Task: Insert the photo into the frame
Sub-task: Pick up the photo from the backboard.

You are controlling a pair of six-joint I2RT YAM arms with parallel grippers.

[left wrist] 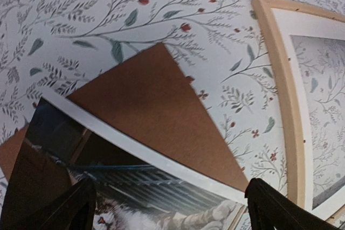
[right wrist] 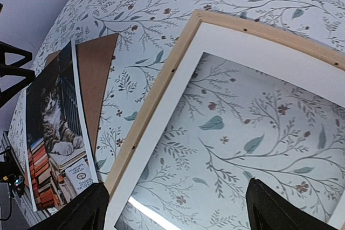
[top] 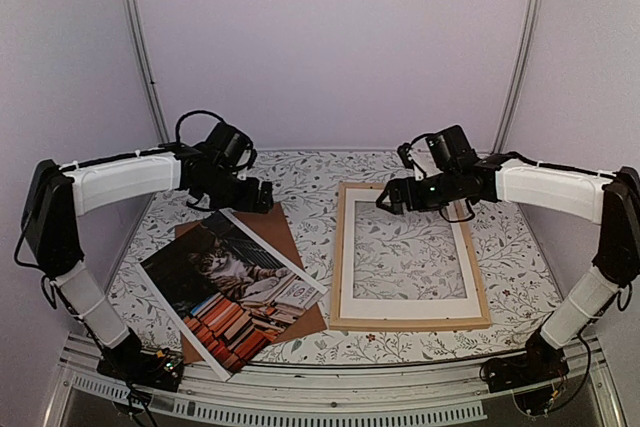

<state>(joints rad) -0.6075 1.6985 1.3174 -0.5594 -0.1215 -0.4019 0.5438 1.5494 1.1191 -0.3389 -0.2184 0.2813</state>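
Observation:
The photo (top: pixel 230 292), a tabby cat among stacked books, lies face up at the front left, partly over a brown backing board (top: pixel 278 237). The light wooden frame (top: pixel 336 257) lies flat to the right, with a white mat (top: pixel 410 309) inside it. My left gripper (top: pixel 262 197) hovers open above the photo's far corner; in the left wrist view the photo (left wrist: pixel 135 187) sits under the left gripper (left wrist: pixel 172 204), which holds nothing. My right gripper (top: pixel 385 197) hangs open over the mat's window. In its own view the right gripper (right wrist: pixel 172 208) spans the frame bar (right wrist: pixel 156 90) and the mat (right wrist: pixel 178 109).
The floral tablecloth (top: pixel 310 182) shows through the mat's window. The backing board (left wrist: pixel 145 106) juts out beyond the photo's far edge. White walls and metal posts (top: pixel 140 37) close in the back and sides. The table's front rail (top: pixel 330 372) runs near the photo's lower corner.

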